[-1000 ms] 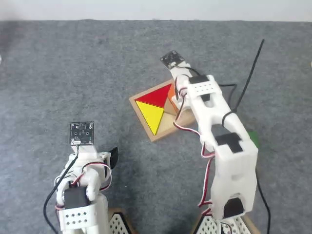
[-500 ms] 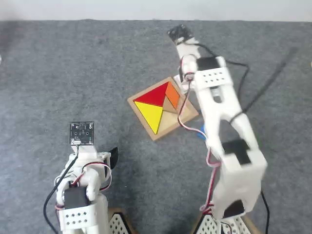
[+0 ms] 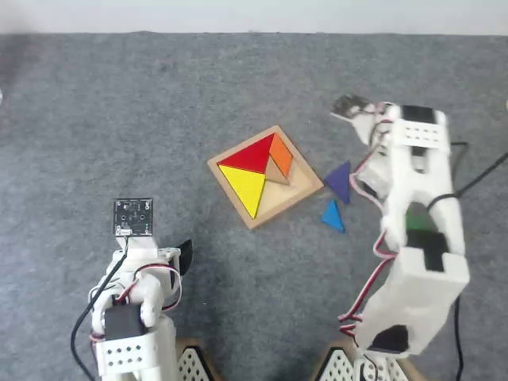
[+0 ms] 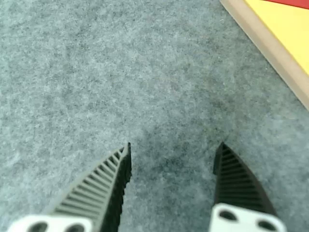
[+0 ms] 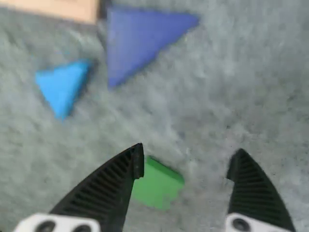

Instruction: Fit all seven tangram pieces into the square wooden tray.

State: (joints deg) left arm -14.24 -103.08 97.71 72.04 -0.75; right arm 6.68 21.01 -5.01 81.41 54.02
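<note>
R fingers (image 5: 116, 183) wide apart, nothing held, over grey worktop (image 3: 119, 103); green piece (image 5: 157, 182) sits just beside one tip. Dark blue triangle (image 3: 340, 181) + light blue triangle (image 3: 332, 216) lie just outside tray (image 3: 284, 197). Tray holds red triangle (image 3: 250, 156), yellow triangle (image 3: 246, 186), orange piece (image 3: 281, 151). L fingers (image 4: 106, 188) also spread, empty, near tray edge.

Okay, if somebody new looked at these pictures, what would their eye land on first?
The bright red triangle and yellow triangle jump out, lying in the square wooden tray mid-table beside an orange piece. Next, the dark blue triangle and light blue triangle lie loose on the grey mat beside the tray. The open right end effector hangs close to a green piece.
</note>
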